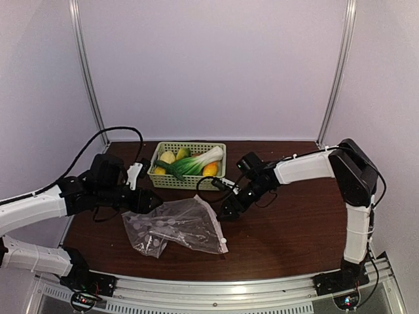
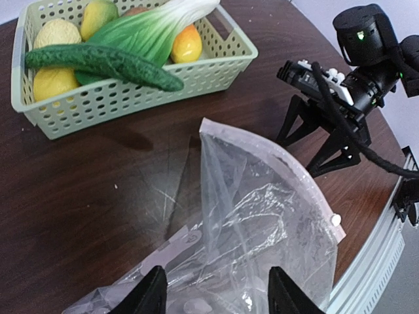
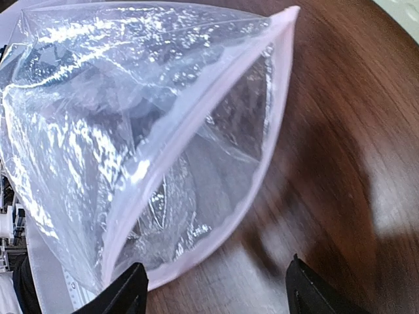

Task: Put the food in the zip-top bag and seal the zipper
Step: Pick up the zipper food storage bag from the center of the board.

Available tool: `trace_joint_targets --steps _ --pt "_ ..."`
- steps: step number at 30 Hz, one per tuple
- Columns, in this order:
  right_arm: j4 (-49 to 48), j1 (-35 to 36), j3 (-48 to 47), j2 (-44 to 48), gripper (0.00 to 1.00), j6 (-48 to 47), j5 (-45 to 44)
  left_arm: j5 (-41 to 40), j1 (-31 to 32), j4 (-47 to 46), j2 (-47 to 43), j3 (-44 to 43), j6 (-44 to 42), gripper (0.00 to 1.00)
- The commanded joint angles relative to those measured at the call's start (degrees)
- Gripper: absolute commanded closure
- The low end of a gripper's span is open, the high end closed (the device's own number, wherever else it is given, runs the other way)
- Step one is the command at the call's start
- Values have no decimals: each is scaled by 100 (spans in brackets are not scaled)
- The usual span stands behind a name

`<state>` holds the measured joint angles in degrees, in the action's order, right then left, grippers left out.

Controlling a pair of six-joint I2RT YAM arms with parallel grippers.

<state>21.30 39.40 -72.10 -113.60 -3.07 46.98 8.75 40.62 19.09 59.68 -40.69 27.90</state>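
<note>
top external view: shows the bag [image 1: 180, 226] crumpled on the table [image 1: 294, 222] at lower middle of the frame, just below the basket [image 1: 186, 181] at centre. places all the food [image 1: 167, 157] in that basket: yellow and orange pieces, a leafy stalk [image 1: 200, 161], a dark cucumber [image 1: 171, 169]. puts the left gripper [image 1: 152, 201] at the bag's left edge and the right gripper [image 1: 229, 210] just beside its upper right corner.

left wrist view: shows the left gripper [image 2: 219, 291] released, fingers spread at the bottom edge, bag plastic lying between and beneath them; cannot tell whether touching. traces the zipper [image 2: 275, 160] curving down to the right, unsealed, ending at the slider tab [image 2: 336, 220]. sets the cucumber across the basket at upper left, and the right gripper at upper right, tips down near the table.

right wrist view: looks into the gaping bag mouth across left and centre of the frame. shows the right gripper [image 3: 216, 291] released, fingers wide apart at the bottom edge, holding nothing, only wood and the zipper edge between them.
</note>
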Motion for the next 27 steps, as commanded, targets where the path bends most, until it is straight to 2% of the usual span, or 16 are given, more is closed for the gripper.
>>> trace_joint_targets --steps 1,4,10,12,16,19,22,27 --pt "34 243 -457 -415 26 267 336 -184 34 14 -7 285 226 48" --pt "-100 296 -523 -611 31 537 602 -231 34 -102 -56 489 294 53" --pt "-361 296 -463 -726 56 781 1181 -356 34 -433 -235 856 538 58" --pt "-382 292 -452 -694 67 791 1218 -419 34 -484 -307 915 556 59" --pt "-50 285 -538 -491 98 572 1073 -554 34 -467 -388 846 522 59" --pt "947 253 -700 29 100 -367 735 -578 34 -464 -461 579 375 53" --pt "1952 88 -731 1001 100 -1274 163 -696 34 -537 -495 158 77 46" --pt "3407 -703 -1279 2174 100 -2248 -518 -661 32 -1114 -253 -456 -463 43"
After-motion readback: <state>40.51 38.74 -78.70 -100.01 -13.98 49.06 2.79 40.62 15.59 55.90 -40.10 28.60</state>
